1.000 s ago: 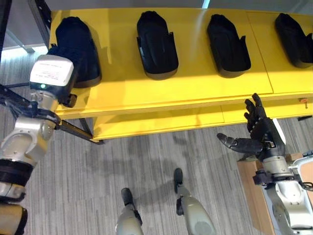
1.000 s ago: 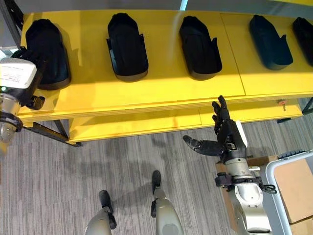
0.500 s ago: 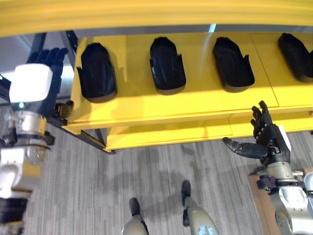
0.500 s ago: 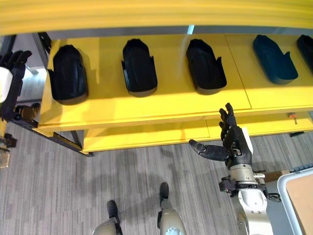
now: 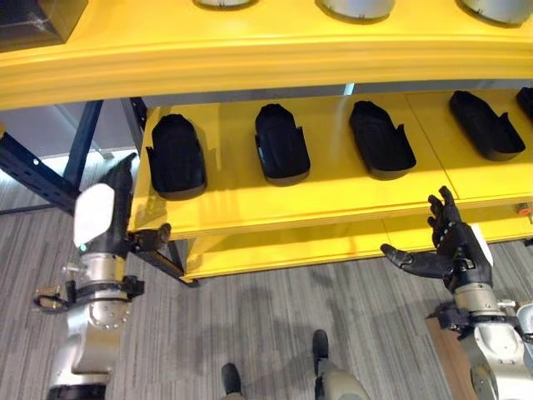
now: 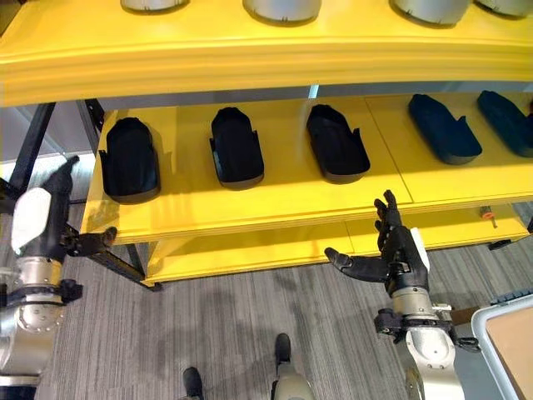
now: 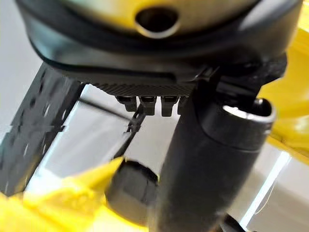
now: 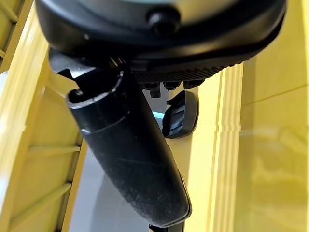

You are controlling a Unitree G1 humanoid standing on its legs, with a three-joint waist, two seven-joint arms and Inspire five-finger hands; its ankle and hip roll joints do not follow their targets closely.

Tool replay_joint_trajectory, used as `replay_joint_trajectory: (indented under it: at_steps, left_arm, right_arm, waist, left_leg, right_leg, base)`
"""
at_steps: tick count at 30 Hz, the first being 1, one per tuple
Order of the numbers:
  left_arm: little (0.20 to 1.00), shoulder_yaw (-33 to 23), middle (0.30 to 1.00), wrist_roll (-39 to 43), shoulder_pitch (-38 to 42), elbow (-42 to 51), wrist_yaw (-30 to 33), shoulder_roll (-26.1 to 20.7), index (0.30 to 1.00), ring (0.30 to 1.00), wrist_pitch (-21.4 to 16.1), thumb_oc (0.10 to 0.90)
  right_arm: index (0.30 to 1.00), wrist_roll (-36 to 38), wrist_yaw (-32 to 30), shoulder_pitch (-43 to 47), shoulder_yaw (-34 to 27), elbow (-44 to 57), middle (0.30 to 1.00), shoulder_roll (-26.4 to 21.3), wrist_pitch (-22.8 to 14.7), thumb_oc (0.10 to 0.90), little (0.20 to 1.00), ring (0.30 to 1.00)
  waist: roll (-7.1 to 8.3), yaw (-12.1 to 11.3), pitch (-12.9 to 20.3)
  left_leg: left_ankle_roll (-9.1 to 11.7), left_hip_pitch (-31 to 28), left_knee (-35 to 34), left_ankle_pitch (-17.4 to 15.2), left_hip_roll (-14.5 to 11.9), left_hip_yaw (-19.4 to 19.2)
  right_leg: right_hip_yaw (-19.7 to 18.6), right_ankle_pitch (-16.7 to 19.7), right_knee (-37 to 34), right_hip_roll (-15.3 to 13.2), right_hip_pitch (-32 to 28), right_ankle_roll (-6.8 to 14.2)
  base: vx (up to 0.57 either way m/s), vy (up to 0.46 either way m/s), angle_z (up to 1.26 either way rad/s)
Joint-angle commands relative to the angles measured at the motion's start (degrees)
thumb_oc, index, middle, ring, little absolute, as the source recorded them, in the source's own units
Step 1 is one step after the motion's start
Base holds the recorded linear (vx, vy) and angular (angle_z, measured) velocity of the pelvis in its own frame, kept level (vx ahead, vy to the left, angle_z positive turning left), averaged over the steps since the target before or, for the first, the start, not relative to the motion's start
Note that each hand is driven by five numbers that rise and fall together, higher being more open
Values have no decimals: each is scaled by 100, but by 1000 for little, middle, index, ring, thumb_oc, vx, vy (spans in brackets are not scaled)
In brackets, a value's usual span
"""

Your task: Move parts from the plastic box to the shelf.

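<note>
Now black parts (image 5: 281,143) lie in a row on the yellow shelf (image 5: 250,204), well apart from both hands. Left hand (image 5: 107,210) hangs near the shelf's left end, fingers straight, empty. Right hand (image 5: 445,246) hovers before the shelf's near edge, fingers spread, holding nothing.

The shelf (image 5: 275,196) is showing bright yellow boards on a dark blue frame (image 5: 33,171). The parts (image 5: 281,143) lying on it are glossy black. The floor (image 5: 275,308) is showing grey carpet with fine streaks. Both the left hand (image 5: 112,196) and the right hand (image 5: 445,246) are showing dark black with white patches.
</note>
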State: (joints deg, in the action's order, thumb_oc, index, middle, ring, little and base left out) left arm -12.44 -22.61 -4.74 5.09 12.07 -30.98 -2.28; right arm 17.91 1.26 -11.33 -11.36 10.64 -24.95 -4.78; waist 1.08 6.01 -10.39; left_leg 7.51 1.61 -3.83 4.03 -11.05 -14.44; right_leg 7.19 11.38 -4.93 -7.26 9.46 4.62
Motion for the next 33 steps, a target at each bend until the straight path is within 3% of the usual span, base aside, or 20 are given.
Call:
replay_joint_trajectory:
  at_steps: [1, 8, 19, 27, 33]
  left_arm:
    - [1000, -220, 1000, 530, 10, 518, 202, -281, 1000, 1000, -525, 900]
    - [1000, -155, 1000, 917, -666, 820, -96, 67, 1000, 1000, -713, 900]
    - [1000, 4, 1000, 1429, -1259, 826, -293, 347, 1000, 1000, -656, 900]
    - [1000, 190, 1000, 1372, -1138, 912, -303, 179, 1000, 1000, -621, 900]
    - [1000, 213, 1000, 1398, -1059, 990, -222, -4, 1000, 1000, -616, 900]
  right_arm:
    - [1000, -635, -151, 246, -262, 314, 1000, -320, -535, 900, 1000, 1000]
    - [1000, -1617, -289, 272, -410, 340, 1000, -664, -597, 900, 1000, 1000]
    - [1000, -4438, -817, 232, -646, 222, 1000, -1892, -513, 900, 1000, 1000]
    - [1000, -5156, -737, 556, -240, -140, 1000, -2535, -436, 900, 1000, 1000]
    - [1000, -5299, -786, 1193, 225, -582, 1000, -2969, -298, 900, 1000, 1000]
  waist:
    - [153, -11, 402]
    - [117, -73, 427]
    - [73, -229, 325]
    - [60, -330, 81]
    - [4, -405, -120]
  left_leg:
    - [-197, 196, 161, -50, -176, 59]
    - [-199, 111, 145, -8, -214, 57]
    - [-189, 120, 225, -17, -278, 176]
    - [-192, 358, 294, 35, -221, 282]
    - [-207, 545, 318, 83, -187, 316]
  right_leg:
    - [262, -1089, 211, -407, -755, 377]
    - [270, -1139, 227, -368, -843, 342]
    - [353, -1227, 241, -321, -938, 325]
    - [403, -1194, 301, -351, -781, 334]
    - [386, -1146, 394, -400, -548, 334]
  base:
    - [-10, -40, -14]
    - [11, -40, -1]
    - [8, -33, 3]
    - [-33, -15, 8]
    - [-44, -2, 0]
